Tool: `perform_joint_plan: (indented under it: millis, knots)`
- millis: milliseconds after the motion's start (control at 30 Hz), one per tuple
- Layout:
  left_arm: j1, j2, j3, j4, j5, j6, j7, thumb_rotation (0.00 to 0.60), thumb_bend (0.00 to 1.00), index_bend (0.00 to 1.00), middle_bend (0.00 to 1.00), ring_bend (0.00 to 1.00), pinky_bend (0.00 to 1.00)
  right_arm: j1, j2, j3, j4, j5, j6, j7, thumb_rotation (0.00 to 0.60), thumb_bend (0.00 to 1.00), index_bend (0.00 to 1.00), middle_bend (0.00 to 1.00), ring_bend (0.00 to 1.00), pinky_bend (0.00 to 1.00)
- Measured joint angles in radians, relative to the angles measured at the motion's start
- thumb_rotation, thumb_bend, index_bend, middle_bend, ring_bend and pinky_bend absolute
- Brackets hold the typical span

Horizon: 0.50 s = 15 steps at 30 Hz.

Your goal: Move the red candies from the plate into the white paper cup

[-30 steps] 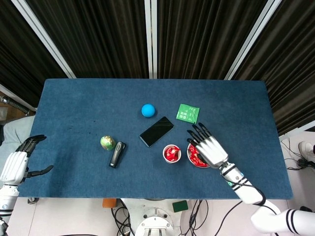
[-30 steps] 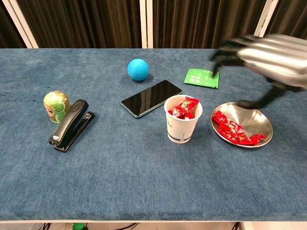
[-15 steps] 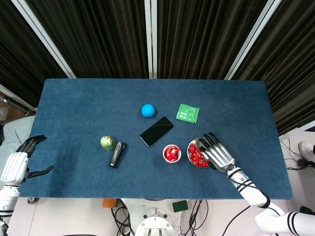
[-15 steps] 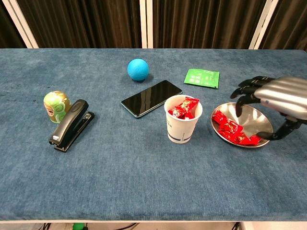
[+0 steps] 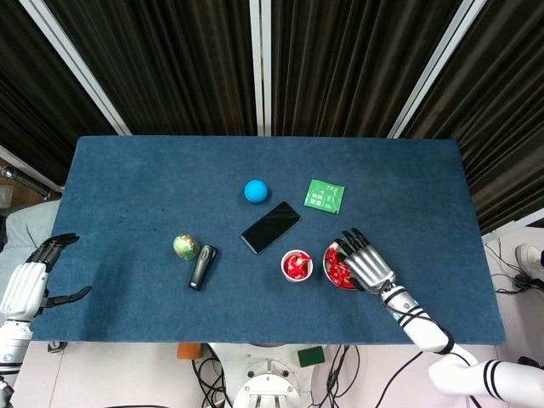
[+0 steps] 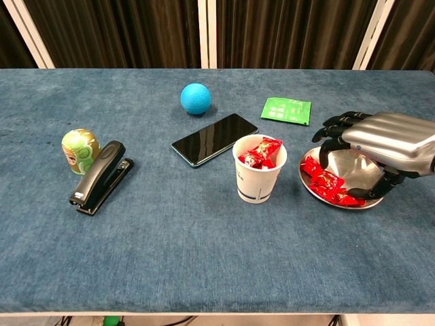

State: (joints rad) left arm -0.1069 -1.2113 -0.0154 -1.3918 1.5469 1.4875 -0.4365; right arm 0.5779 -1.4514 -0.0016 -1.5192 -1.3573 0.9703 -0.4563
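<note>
Several red candies (image 6: pixel 329 186) lie in the left part of a shiny metal plate (image 6: pixel 351 170) at the table's front right. A white paper cup (image 6: pixel 259 171) just left of the plate holds more red candies. My right hand (image 6: pixel 379 144) hovers low over the plate, fingers apart and curved down toward the candies, thumb near the plate's front rim; nothing is held in it. From the head view, this hand (image 5: pixel 365 263) covers the plate's right half. My left hand (image 5: pixel 29 285) hangs open off the table's left edge.
A black phone (image 6: pixel 214 139) lies just behind the cup, a blue ball (image 6: pixel 196 98) farther back, and a green packet (image 6: pixel 286 110) behind the plate. A black stapler (image 6: pixel 100 176) and a green egg-shaped tin (image 6: pixel 80 151) sit at the left.
My right hand came down from above the plate's far side and has shifted left, lower over the candies. The left hand has stayed still.
</note>
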Motion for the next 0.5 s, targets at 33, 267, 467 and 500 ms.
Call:
perform_joint_plan:
  millis: [33,267,467,500]
  knots:
    - [0.0,0.0,0.0,0.001,0.0,0.0,-0.001,0.6,0.09,0.19,0.16,0.13,0.25,0.002,-0.003,0.002,-0.001,0.008,-0.006,-0.008,0.6,0.26,0.42,0.09,0.0,0.0]
    - [-0.001,0.0,-0.001,0.005,0.002,0.0,-0.007,0.6,0.09,0.19,0.15,0.13,0.25,0.016,-0.02,0.011,-0.007,0.021,-0.022,-0.026,0.6,0.26,0.44,0.09,0.0,0.0]
    - [-0.001,0.002,-0.001,0.004,0.001,-0.001,-0.008,0.6,0.1,0.19,0.15,0.13,0.25,0.024,-0.025,0.017,-0.008,0.017,-0.023,-0.024,0.6,0.26,0.44,0.09,0.0,0.0]
    - [-0.001,0.002,-0.001,0.004,0.001,-0.001,-0.008,0.6,0.1,0.19,0.15,0.13,0.25,0.024,-0.025,0.018,-0.008,0.018,-0.023,-0.024,0.6,0.26,0.44,0.09,0.0,0.0]
